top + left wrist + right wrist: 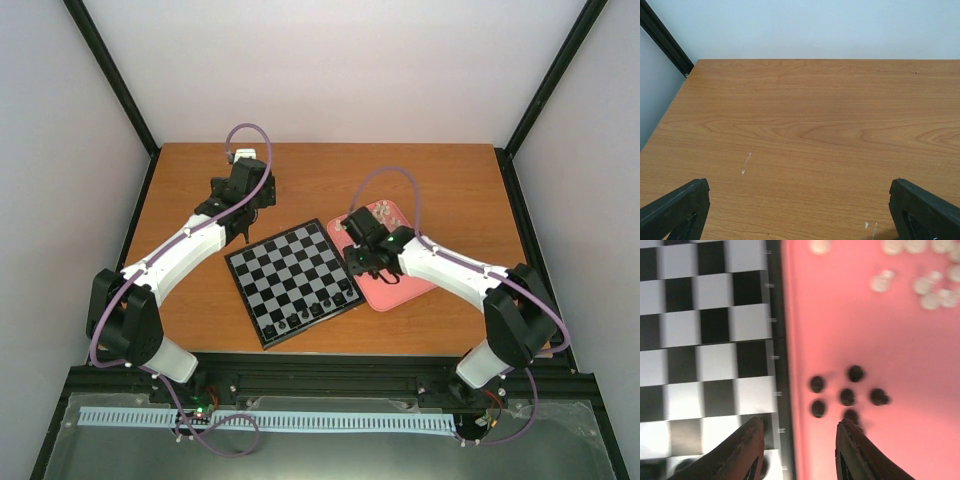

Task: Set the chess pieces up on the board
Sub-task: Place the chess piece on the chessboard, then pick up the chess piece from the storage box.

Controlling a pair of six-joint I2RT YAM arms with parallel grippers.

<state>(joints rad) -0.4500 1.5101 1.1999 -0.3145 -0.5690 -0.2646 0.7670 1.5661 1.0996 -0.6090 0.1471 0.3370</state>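
Early going: you have a row of about eight black pieces (318, 310) standing along the board (293, 270)'s near edge. Six or so more black ones (847, 396) and the cream-white pieces (920, 282) lie in the pink tray (405, 290). Your right gripper (800, 452) hangs spread and empty over the board-tray seam, and your left gripper (800, 210) gapes, holding nothing, over the table (805, 125).

Board (293, 280) skewed; about eight black pieces (318, 311) aboard, cream pieces (881, 281) on pink tray (865, 330).
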